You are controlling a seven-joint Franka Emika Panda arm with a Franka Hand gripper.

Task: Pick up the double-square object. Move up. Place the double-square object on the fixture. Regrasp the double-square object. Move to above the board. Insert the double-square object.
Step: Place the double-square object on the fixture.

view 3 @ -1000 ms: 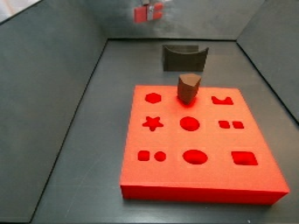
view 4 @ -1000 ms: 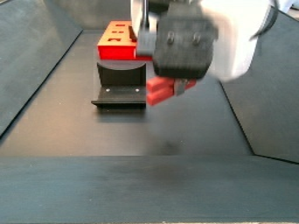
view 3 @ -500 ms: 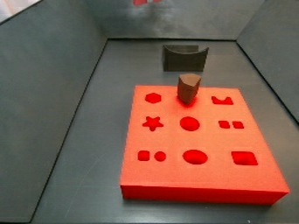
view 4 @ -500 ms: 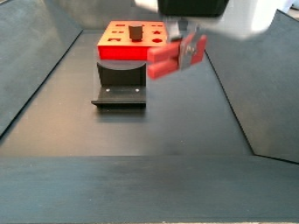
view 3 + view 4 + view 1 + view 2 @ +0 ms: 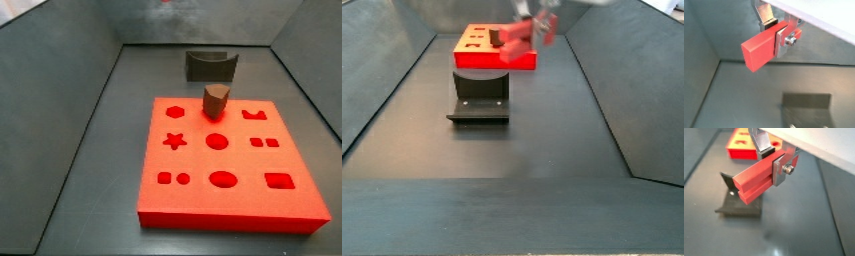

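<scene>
Two fingers [image 5: 778, 169] of my gripper [image 5: 779, 36] clamp the red block [image 5: 759, 49]. It hangs high above the fixture [image 5: 740, 203], with the board [image 5: 485, 47] at the far end.

The robot's hand [image 5: 779, 35], a two-finger parallel-jaw type with flat silver plate fingers [image 5: 779, 167], is raised high above the floor. It is clamped on a small flat red oblong block [image 5: 759, 49], the double-square object, which sticks out sideways from between the plates. In both wrist views one silver plate lies flat against the block's face. In a side view the hand [image 5: 537, 22] appears blurred at the upper edge, with the arm out of frame.
</scene>
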